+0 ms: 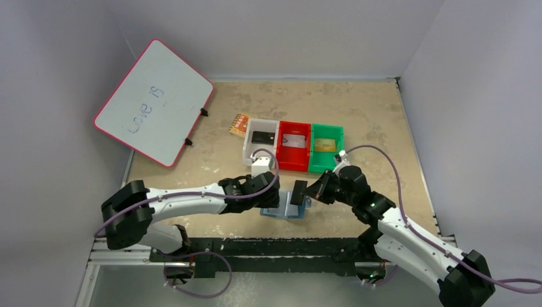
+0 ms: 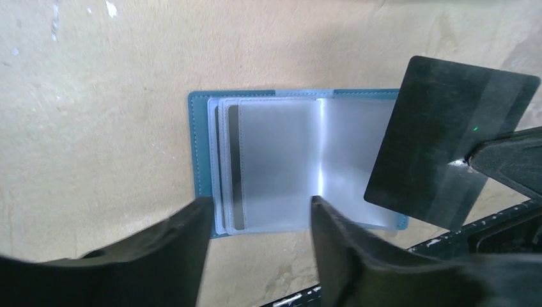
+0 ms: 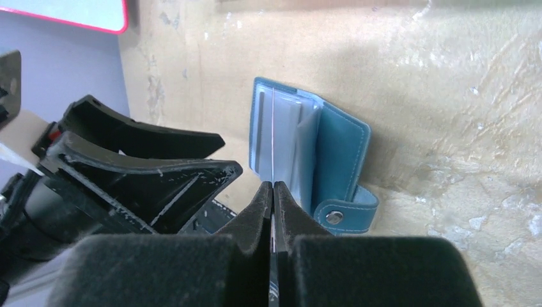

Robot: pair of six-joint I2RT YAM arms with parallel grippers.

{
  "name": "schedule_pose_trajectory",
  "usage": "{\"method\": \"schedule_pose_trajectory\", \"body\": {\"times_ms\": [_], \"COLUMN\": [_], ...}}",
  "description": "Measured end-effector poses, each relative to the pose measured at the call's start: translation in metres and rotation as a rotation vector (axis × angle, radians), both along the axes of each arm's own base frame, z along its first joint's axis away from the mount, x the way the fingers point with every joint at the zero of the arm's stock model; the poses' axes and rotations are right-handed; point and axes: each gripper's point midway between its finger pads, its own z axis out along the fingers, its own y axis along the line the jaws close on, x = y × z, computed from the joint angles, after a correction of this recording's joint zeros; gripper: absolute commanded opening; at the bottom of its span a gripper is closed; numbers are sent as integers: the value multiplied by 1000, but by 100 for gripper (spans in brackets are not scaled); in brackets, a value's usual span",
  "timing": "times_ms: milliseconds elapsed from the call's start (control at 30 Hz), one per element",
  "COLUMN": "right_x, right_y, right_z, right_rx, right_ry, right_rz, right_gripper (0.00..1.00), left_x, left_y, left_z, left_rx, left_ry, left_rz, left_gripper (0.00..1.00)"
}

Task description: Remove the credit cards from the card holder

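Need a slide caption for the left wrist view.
Right claw holds a black card over the open blue wallet; left claw hangs open above it.

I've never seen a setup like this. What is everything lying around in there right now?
table: one, beige, under everything
whiteboard: one, white with a red rim, far left
orange patterned square: one, just left of the white bin
white bin: one, left of the row of three
black card: one, inside the white bin
red bin: one, middle of the row
silver card: one, inside the red bin
green bin: one, right of the row
gold card: one, inside the green bin
card holder: one, blue, lying open near the arms
held card: one, black, above the card holder's edge
left gripper: black, open, over the card holder
right gripper: black, shut on the held card
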Motion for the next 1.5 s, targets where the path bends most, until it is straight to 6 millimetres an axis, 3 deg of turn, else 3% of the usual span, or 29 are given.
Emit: {"method": "schedule_pose_trajectory", "body": {"times_ms": [167,267,367,500,667,833,933,1167,1367,1500], "right_x": [1,1,-1,-6,-10,-12,-15,-20,-22,-25], "right_y": [2,9,18,31,45,54,59,65,67,69], "right_z": [23,42,59,75,77,88,96,105,114,117], "right_rx": [24,64,110,174,217,274,311,369,411,444], "right_ry": [-131,-224,-298,-358,-361,-386,-405,-425,-453,-459], "right_rz": [54,111,173,260,343,391,420,468,507,537], "right_gripper": [0,0,0,0,0,0,0,0,0,8], "left_x": [13,36,49,41,33,32,23,10,5,2], "left_y": [5,14,25,12,2,-4,-11,-13,-9,-8], "left_z": [38,76,101,107,104,125,140,152,166,172], "left_rx": [-95,-266,-412,-526,-635,-767,-838,-920,-954,-966], "left_ry": [-56,-105,-144,-117,-66,-78,-85,-66,-86,-96], "left_rz": [24,79,98,10,-89,-165,-236,-316,-366,-386], "left_gripper": [71,74,74,73,67,61,54,34,2,0]}}
